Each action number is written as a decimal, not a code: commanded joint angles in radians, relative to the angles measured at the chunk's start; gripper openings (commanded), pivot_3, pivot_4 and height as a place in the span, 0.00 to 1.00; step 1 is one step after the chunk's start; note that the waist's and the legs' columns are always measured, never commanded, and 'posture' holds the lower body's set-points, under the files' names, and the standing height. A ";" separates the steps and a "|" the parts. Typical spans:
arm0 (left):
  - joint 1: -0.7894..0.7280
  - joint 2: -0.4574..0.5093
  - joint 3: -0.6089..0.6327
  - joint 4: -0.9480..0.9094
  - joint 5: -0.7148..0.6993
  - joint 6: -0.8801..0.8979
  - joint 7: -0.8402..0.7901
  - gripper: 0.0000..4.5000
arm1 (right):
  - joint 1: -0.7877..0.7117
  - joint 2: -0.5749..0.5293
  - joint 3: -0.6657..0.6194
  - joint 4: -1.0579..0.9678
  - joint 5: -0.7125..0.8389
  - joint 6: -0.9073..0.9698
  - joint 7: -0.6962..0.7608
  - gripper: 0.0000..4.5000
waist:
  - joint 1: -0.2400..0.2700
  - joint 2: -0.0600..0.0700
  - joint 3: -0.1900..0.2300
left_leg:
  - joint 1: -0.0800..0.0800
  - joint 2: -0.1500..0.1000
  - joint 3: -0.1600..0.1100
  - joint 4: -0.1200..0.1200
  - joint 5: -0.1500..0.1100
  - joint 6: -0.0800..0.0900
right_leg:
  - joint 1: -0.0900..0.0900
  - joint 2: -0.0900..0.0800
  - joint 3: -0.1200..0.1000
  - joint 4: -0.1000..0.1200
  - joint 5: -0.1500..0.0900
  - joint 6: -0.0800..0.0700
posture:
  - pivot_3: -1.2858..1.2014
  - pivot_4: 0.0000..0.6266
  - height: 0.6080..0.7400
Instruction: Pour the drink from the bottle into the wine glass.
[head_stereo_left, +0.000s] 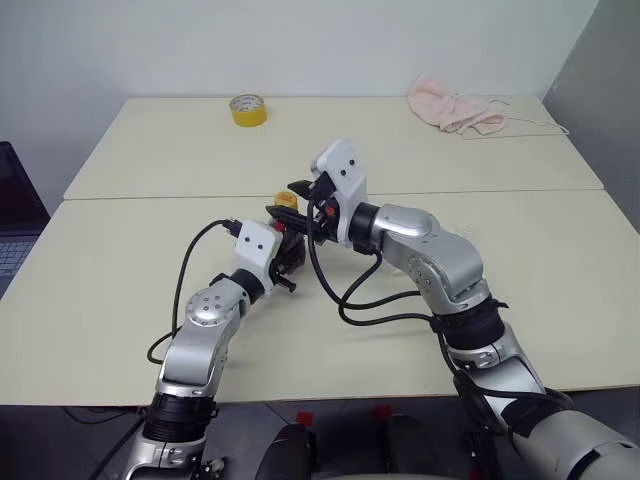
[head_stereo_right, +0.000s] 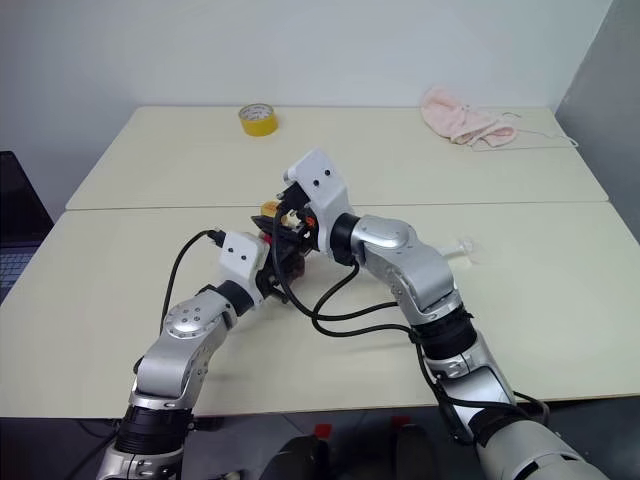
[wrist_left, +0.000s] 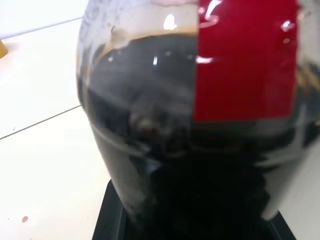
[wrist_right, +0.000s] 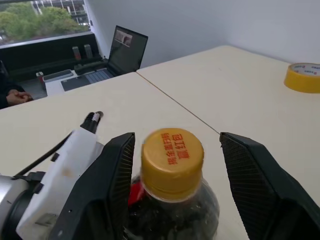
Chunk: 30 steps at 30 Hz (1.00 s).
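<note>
Gripping the bottle (wrist_left: 200, 125) body with left fingers (wrist_left: 120, 220) clamped; right fingers (wrist_right: 115, 175) standing apart, flanking the yellow cap (wrist_right: 172, 162). Likely thin, squeezable plastic, sloshing drink (wrist_left: 150, 140); better holding low.

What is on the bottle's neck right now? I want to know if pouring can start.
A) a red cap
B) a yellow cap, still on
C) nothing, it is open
B: the right wrist view shows the yellow cap seated on the bottle.

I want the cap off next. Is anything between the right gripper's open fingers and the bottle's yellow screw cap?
Nothing visible. The right gripper straddles the yellow screw cap of the clear plastic bottle, gaps both sides; the left gripper grips its body.
</note>
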 joint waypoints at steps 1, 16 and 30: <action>-0.004 0.007 0.016 -0.064 0.001 -0.029 0.004 0.21 | -0.031 -0.003 -0.019 -0.018 -0.003 -0.032 0.013 0.64 | 0.000 0.000 0.000 | 0.000 0.000 0.000 0.000 0.000 0.000 | 0.000 0.000 0.000 0.000 0.000 0.000 | 0.52 0.24 1.00; 0.004 0.005 0.024 -0.065 -0.004 -0.024 0.012 0.20 | -0.026 -0.001 -0.024 -0.010 -0.006 -0.063 0.032 0.28 | 0.000 0.000 0.000 | 0.000 0.000 0.000 0.000 0.000 0.000 | 0.000 0.000 0.000 0.000 0.000 0.000 | 0.52 0.24 1.00; 0.029 -0.007 0.041 -0.085 -0.022 -0.020 0.035 0.19 | -0.155 -0.121 -0.025 0.310 -0.019 -0.342 0.373 0.28 | -0.001 0.000 0.000 | 0.000 0.000 0.000 0.000 0.000 0.000 | 0.000 0.000 0.000 0.000 0.000 0.000 | 0.52 0.24 1.00</action>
